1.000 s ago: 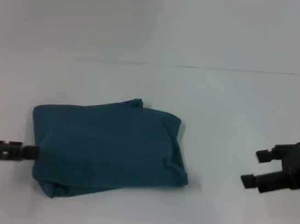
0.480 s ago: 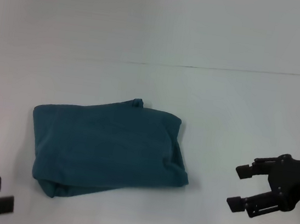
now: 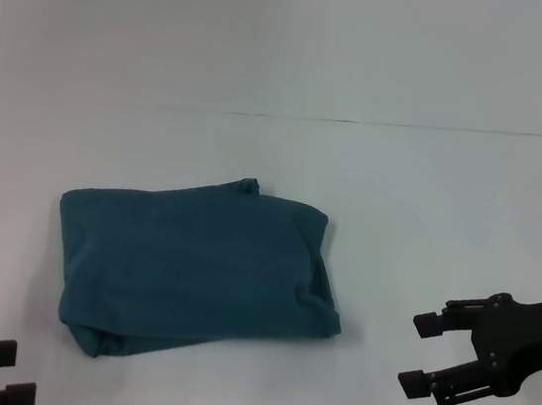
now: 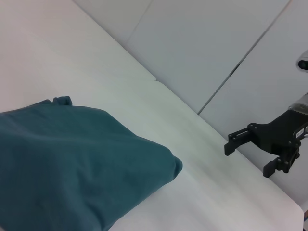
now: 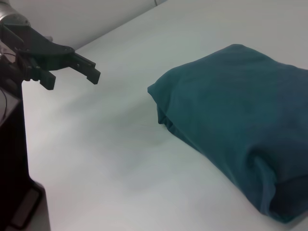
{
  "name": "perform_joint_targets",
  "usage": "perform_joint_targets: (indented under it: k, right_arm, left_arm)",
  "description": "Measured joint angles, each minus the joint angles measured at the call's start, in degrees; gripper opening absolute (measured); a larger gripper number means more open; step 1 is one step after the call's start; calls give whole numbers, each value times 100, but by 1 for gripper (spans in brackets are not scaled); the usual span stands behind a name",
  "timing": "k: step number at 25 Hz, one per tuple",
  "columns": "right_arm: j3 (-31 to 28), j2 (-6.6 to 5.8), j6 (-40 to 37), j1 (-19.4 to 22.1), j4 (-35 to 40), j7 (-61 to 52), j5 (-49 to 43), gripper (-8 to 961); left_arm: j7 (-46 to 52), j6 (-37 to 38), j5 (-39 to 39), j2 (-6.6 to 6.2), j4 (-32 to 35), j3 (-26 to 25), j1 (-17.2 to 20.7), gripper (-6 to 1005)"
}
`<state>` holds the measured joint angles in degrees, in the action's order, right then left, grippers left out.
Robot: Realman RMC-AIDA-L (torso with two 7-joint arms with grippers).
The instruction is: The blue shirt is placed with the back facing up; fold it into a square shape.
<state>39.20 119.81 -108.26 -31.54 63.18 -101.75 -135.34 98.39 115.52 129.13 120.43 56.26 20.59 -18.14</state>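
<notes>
The blue shirt (image 3: pixel 193 264) lies folded into a rough rectangle on the white table (image 3: pixel 400 210), left of centre, plain side up. It also shows in the left wrist view (image 4: pixel 72 159) and the right wrist view (image 5: pixel 236 115). My left gripper (image 3: pixel 17 372) is open and empty at the front left corner of the head view, apart from the shirt. It also shows in the right wrist view (image 5: pixel 72 81). My right gripper (image 3: pixel 415 353) is open and empty to the right of the shirt, near the front. It also shows in the left wrist view (image 4: pixel 248 158).
A thin seam (image 3: pixel 361 123) runs across the table behind the shirt. The table's edge (image 5: pixel 14 159) shows in the right wrist view, close to the left gripper.
My left gripper has drawn back from the shirt's left edge to the front left corner. My right gripper has moved forward and a little leftward. The shirt has not moved.
</notes>
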Motion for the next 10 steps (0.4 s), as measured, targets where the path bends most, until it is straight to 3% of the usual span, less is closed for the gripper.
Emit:
perform_joint_targets:
  k: [10]
  right_arm:
    - [-41, -19, 6, -1, -8, 88, 0, 946]
  left_arm:
    - [-8, 1, 0, 14, -2, 44, 8, 951]
